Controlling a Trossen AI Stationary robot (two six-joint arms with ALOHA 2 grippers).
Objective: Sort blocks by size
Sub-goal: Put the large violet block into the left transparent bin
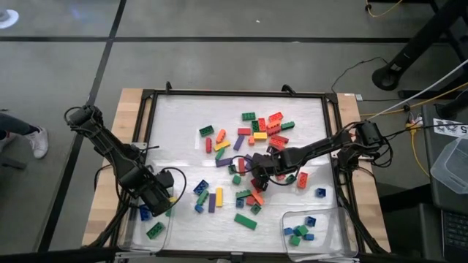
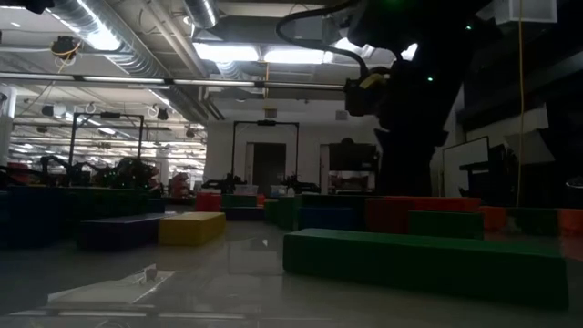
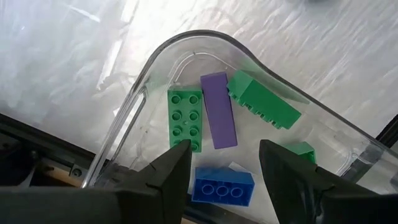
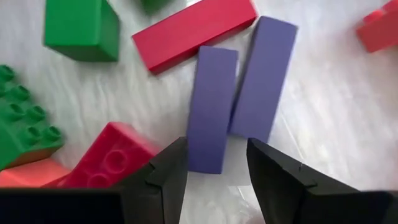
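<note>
Hovering with my right gripper point(image 4: 214, 171) parted and empty over 2 purple long blocks point(image 4: 211, 109) lying side by side at 12 o'clock. They look light, rigid and slick; I'd pinch one across its narrow sides. My left gripper point(image 3: 224, 168), parted and empty, hangs over the left tray point(image 3: 134, 102): 5 blocks show inside. Dozens more scatter mid-table point(image 1: 252, 135).

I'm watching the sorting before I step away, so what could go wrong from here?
Two risks stand out.
1. The right gripper, open, hovers over two purple long blocks lying side by side and touching; closing could catch or nudge both.
2. The left gripper, open and empty, sits above the left clear tray already holding long blocks; another drop may land on the green long block and bounce.
</note>
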